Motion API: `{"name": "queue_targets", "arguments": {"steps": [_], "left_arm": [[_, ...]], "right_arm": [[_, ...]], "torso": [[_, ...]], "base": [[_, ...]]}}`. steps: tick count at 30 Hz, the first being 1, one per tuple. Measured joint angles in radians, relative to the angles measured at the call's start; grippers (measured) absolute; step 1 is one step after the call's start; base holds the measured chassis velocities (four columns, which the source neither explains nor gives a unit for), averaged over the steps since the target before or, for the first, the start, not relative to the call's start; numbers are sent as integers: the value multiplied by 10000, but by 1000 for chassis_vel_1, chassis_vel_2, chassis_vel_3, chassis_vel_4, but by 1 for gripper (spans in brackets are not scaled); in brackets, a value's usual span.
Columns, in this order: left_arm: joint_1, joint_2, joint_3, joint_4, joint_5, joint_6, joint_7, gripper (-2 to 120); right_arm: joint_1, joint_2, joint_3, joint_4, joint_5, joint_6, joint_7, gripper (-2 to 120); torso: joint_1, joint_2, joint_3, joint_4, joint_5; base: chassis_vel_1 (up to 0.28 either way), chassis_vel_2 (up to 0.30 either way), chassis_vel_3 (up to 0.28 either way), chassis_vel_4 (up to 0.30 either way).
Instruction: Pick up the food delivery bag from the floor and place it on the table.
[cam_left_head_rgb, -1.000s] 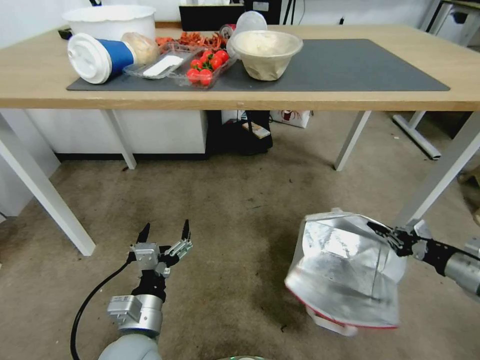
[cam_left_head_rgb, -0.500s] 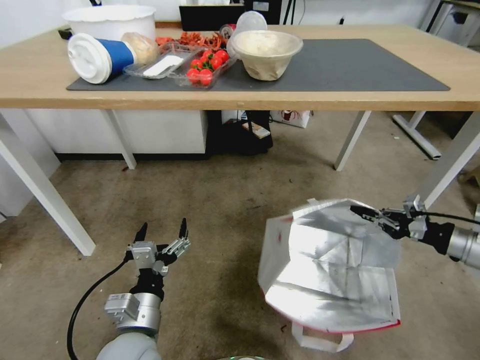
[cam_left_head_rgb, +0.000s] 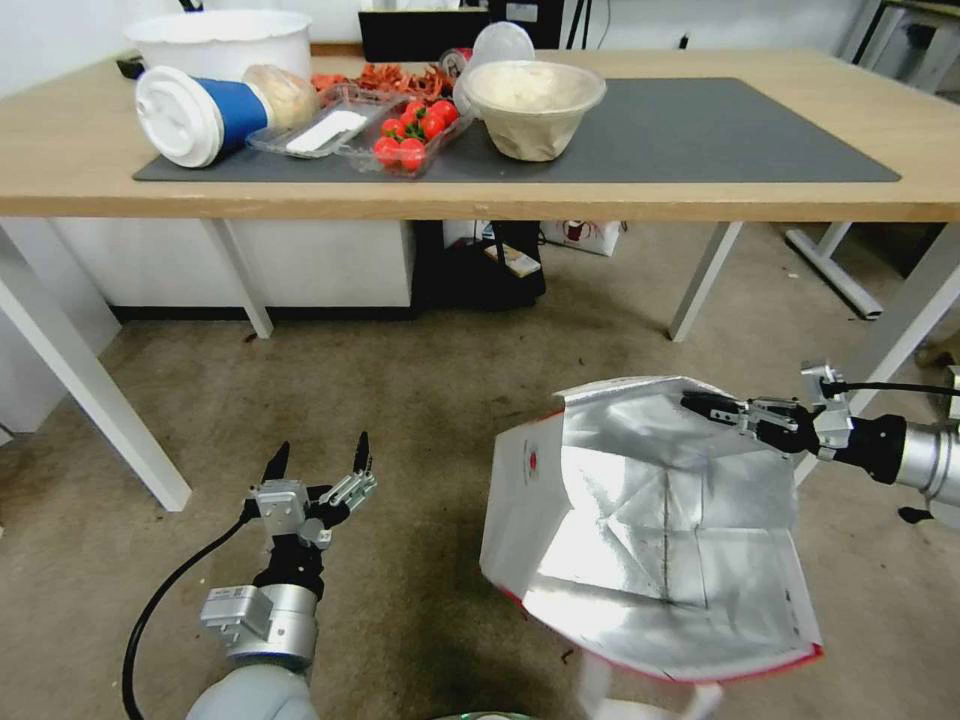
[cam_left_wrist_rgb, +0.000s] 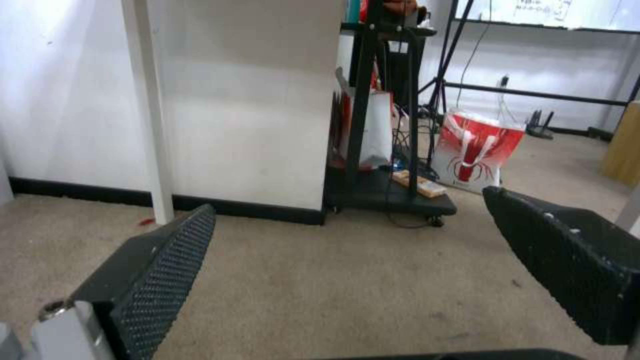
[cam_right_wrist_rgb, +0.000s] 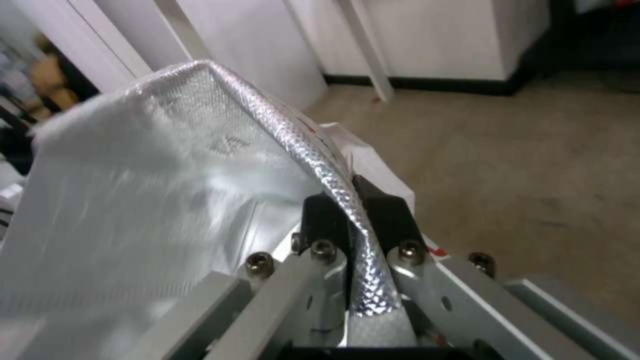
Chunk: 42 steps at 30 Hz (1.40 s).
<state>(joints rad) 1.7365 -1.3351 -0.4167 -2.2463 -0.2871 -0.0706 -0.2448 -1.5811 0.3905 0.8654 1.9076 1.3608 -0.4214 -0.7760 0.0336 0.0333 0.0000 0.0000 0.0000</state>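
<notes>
The right gripper (cam_left_head_rgb: 712, 408) is clamped on the foil-lined rim of the food delivery bag (cam_left_head_rgb: 640, 530); in the right wrist view its fingers (cam_right_wrist_rgb: 327, 215) pinch the silver rim between them. The food delivery bag hangs tilted from this grip, with its open mouth facing the camera and the silver foil lining visible, and a small red logo on its white side. It is in front of the table (cam_left_head_rgb: 480, 195), below the level of the tabletop, over the carpet floor (cam_left_head_rgb: 430, 400). The left gripper (cam_left_head_rgb: 317, 462) is to the left of the food delivery bag, well apart from it, with its fingers (cam_left_wrist_rgb: 160, 270) spread wide and holding nothing.
</notes>
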Motion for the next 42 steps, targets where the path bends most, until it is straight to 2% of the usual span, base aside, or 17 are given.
{"name": "queue_targets", "arguments": {"steps": [8,21,42], "left_arm": [[13,-37,29,-48,-18,-2,-75,100],[198,-138,-35,-205,-18,3,-80,100],[307,-179,32,-442,27,-9,-184,100]], "right_arm": [[-146,103,-139,311,422,-63,211,0],[-83,184,-450,534,172,-90,216,0],[-191,308,-409,697,-39,-56,27,0]], "torso": [[0,0,-1,0,0],[0,0,-1,0,0],[0,0,0,0,0]], "base": [[0,0,0,0],[0,0,0,0],[0,0,0,0]]}}
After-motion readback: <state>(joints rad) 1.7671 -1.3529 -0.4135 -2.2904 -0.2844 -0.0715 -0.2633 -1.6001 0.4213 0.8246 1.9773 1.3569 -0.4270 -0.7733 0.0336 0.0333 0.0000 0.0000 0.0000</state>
